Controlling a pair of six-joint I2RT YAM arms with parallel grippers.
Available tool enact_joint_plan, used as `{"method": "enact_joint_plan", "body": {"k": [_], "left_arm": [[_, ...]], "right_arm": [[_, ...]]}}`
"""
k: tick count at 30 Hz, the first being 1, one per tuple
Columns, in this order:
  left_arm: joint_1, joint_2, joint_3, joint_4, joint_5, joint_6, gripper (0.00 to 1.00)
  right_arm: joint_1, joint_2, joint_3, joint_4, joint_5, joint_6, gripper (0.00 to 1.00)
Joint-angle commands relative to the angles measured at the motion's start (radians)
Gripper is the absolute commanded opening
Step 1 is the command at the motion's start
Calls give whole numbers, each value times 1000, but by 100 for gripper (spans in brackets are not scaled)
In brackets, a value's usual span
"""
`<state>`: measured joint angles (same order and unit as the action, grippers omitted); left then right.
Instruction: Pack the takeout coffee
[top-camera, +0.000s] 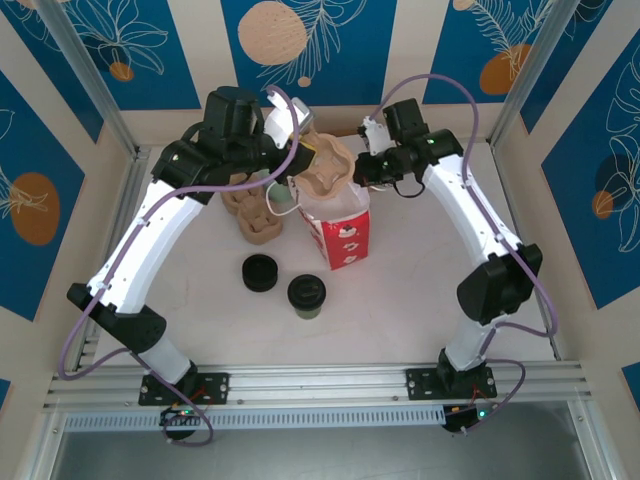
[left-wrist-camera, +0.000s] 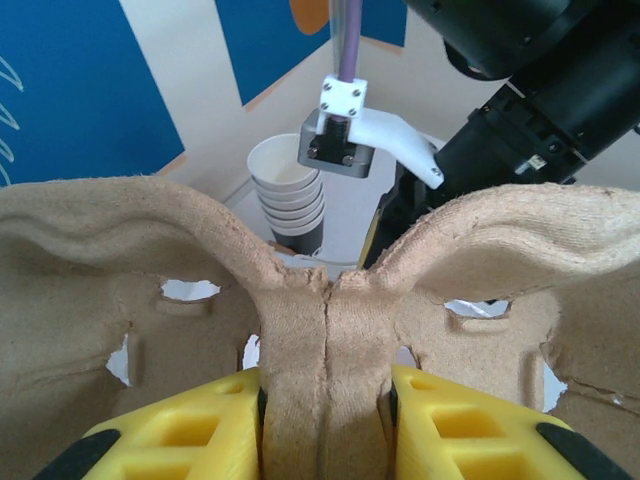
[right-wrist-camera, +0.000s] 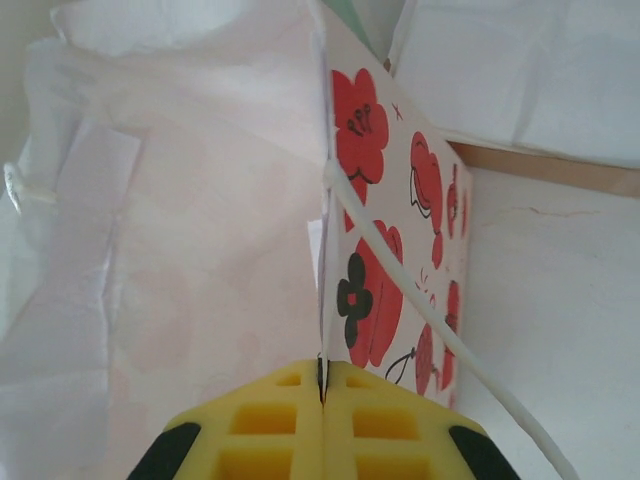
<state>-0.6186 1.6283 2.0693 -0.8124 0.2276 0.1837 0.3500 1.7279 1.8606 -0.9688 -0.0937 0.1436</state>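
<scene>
The takeout coffee, lid on, stands untouched on the table at 7 o'clock from the red-flowered paper bag, a stack of lids near it at 10 o'clock. Over the bag's mouth, the left gripper is clamped on the centre ridge of a pulp cup carrier, while the right gripper is pinched tight on the bag's rim. The step in hand appears to be seating the carrier in the bag; next it likely needs lowering level through the opening before the cup is fetched.
</scene>
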Motion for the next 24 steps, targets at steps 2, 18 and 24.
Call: {"method": "enact_joint_plan", "body": {"k": [2,18,24], "left_arm": [[-39,21,23,37,53,20,32],[-129,100,-26,34,234,-7,34],[-145,126,-34,0,281,2,33]], "right_arm": [[-15,-119,-68,-46,-8,-19,0],[-64,-378,-305,-89,19,-3,0],[-68,-390,-323,-78,14,2,0]]}}
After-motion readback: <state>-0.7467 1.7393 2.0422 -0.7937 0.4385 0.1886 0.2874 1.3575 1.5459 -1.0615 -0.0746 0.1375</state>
